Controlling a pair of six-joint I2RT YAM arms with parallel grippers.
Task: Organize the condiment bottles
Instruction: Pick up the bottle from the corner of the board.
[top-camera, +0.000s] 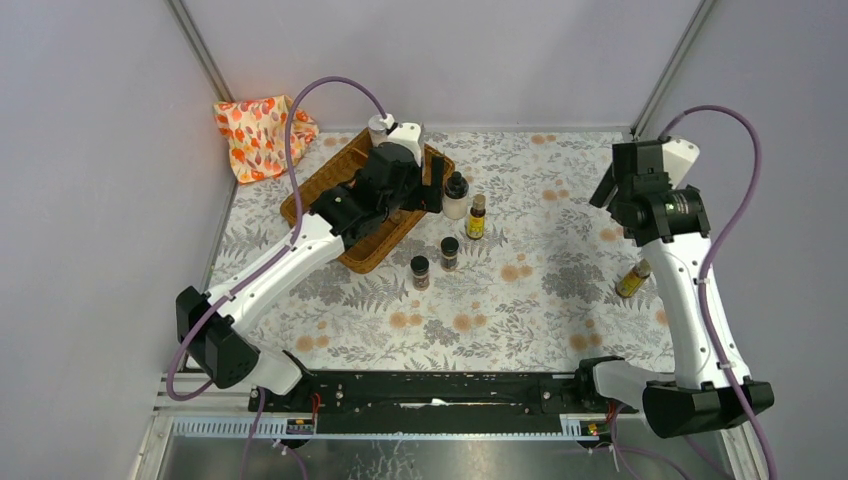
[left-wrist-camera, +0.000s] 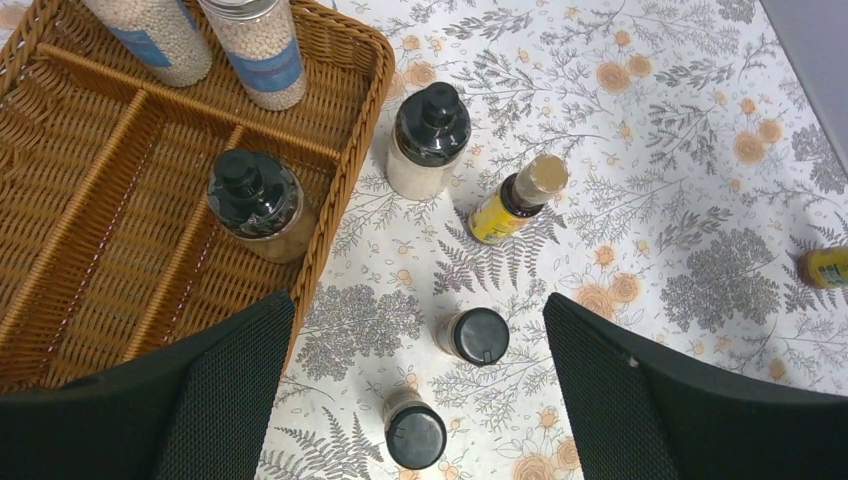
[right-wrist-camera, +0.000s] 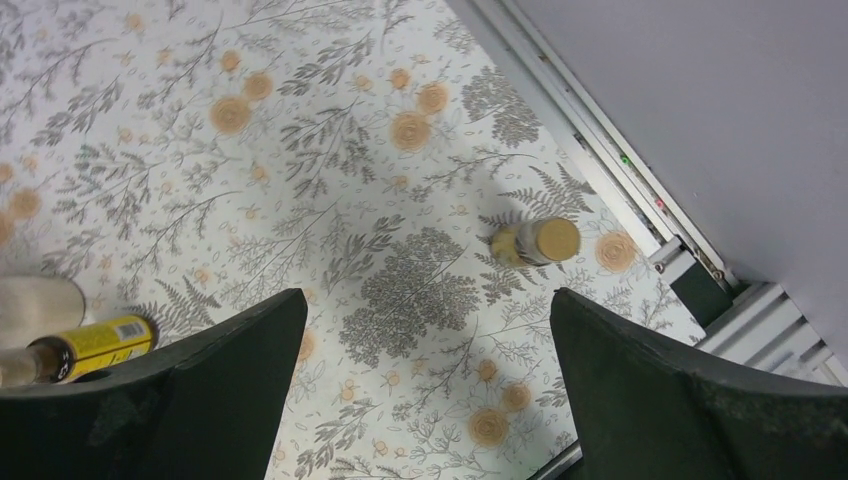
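Left gripper: fingers spread wide, empty, hanging over two short spice jars that stand on the floral table cover.
Beyond them: yellow bottle; black-capped jar, just outside the wicker tray.
In the tray: second black-capped jar, in a narrow compartment by the wall; two clear white-filled jars, at the far end.
Right gripper: fingers spread wide, empty.
Below it: lone yellow bottle, upright, near the table's right edge.
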